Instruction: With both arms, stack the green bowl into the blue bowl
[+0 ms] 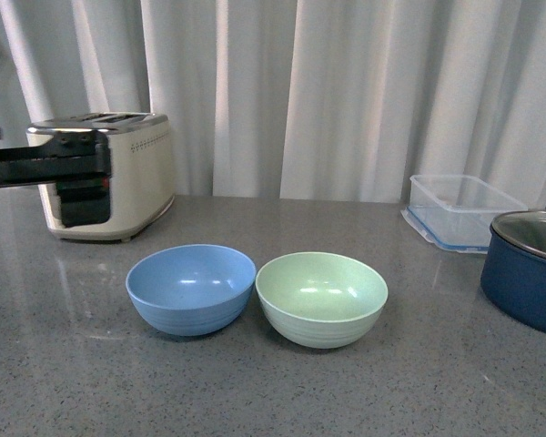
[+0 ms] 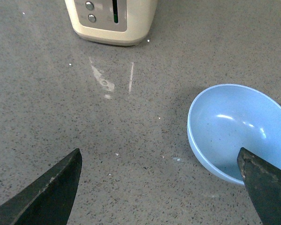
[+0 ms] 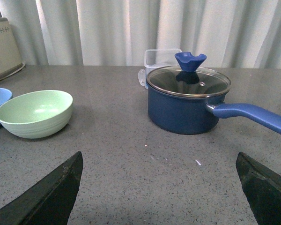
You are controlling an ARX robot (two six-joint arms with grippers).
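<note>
The blue bowl [image 1: 191, 289] and the green bowl [image 1: 321, 298] stand upright side by side on the grey counter, rims nearly touching, with the blue one on the left. Both are empty. My left arm [image 1: 50, 164] shows at the left edge in front of the toaster, raised above the counter. In the left wrist view the left gripper [image 2: 159, 187] is open and empty above bare counter, with the blue bowl [image 2: 234, 126] by one finger [image 2: 267, 187]. In the right wrist view the right gripper [image 3: 159, 187] is open and empty, and the green bowl [image 3: 35, 112] lies well ahead and to one side.
A cream toaster [image 1: 118, 173] stands at the back left. A clear plastic container [image 1: 462, 209] and a dark navy lidded pot [image 1: 528, 269] stand on the right; the pot's long handle [image 3: 253, 117] shows in the right wrist view. White curtains hang behind the counter.
</note>
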